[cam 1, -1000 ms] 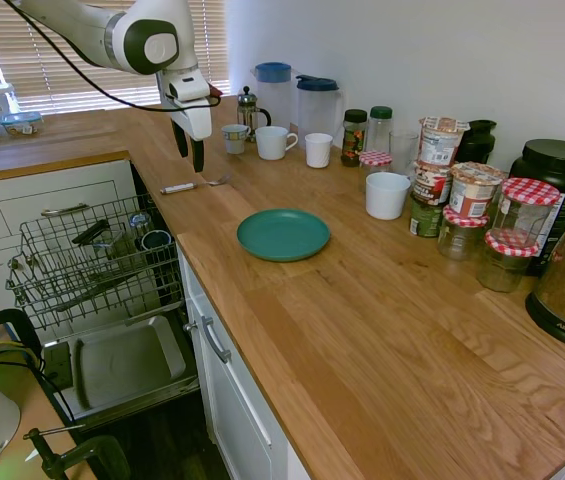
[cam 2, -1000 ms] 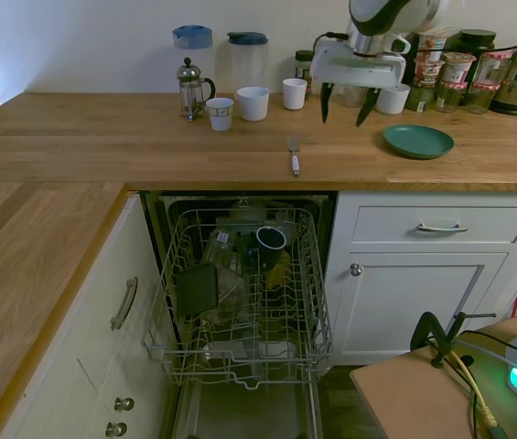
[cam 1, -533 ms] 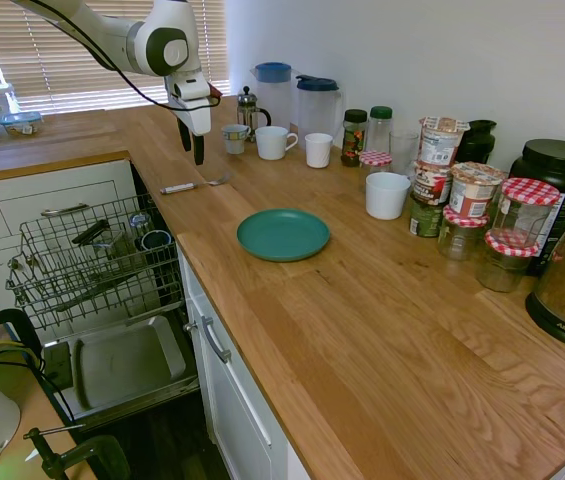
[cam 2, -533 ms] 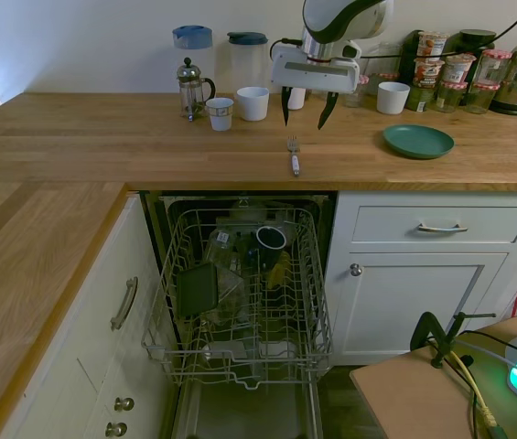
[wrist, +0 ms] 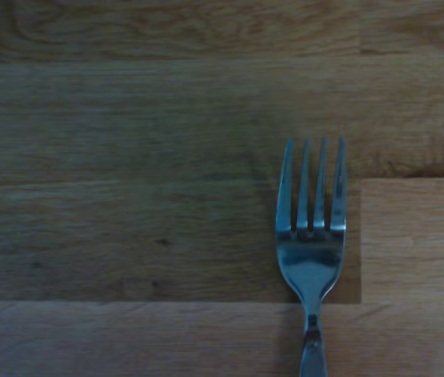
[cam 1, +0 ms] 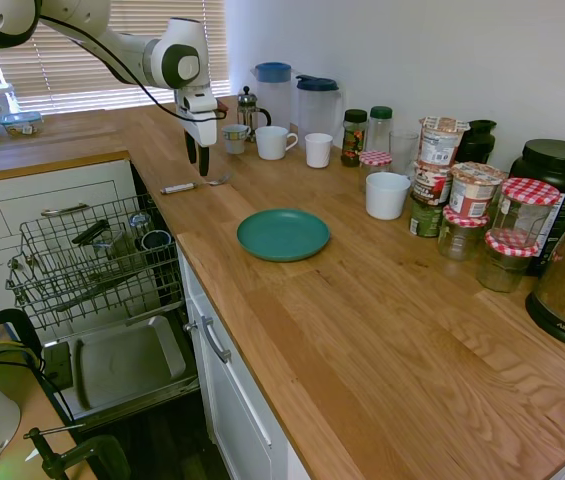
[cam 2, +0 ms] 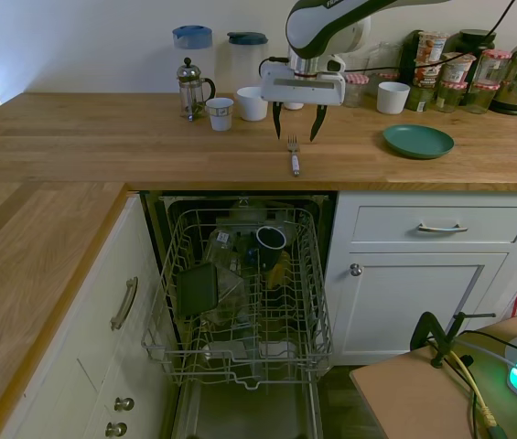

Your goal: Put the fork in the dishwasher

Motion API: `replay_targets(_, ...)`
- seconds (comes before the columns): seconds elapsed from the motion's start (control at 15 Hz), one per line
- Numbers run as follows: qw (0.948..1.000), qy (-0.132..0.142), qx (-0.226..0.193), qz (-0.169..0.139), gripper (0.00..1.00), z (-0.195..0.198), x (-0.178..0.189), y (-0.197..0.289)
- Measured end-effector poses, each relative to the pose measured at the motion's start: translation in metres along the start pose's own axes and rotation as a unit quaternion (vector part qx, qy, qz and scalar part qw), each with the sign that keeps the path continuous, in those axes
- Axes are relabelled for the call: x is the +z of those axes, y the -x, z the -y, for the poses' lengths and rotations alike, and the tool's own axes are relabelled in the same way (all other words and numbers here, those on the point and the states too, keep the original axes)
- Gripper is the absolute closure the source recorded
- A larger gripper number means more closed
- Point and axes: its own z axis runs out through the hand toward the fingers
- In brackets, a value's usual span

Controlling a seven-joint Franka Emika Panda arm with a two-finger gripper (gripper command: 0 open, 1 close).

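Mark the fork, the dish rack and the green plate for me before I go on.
fork (cam 2: pixel 294 157): second exterior view, middle of its handle on the worktop.
dish rack (cam 2: pixel 306 274): second exterior view, right side wall of the wire basket.
green plate (cam 1: pixel 283 234): first exterior view, bare centre of the plate.

First exterior along the counter, second facing it, both sharing dishwasher (cam 2: pixel 240 293), wrist close, looking down

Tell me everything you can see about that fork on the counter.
The fork is a slim utensil with a pale silver metal head, four tines and a white handle. It lies flat on the wooden countertop, near its front edge, right above the open dishwasher, its tines pointing toward the back wall. Nothing but the wood touches it. The gripper hangs over its tines, jaws open and clear of it.
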Motion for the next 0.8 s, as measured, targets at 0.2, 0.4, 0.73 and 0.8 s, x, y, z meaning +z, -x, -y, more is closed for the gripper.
replay_targets(0.2, 0.9999, 0.016, 0.002, 0.002, 0.0, -0.001, 0.012, -0.002)
replay_targets(0.4, 0.9996, 0.026, 0.002, 0.005, 0.0, -0.001, 0.027, -0.001)
replay_targets(0.73, 0.9994, 0.033, -0.002, 0.008, 1.0, 0.0, 0.036, 0.005)
replay_targets(0.8, 0.9994, 0.033, -0.001, 0.008, 1.0, 0.0, 0.037, 0.004)
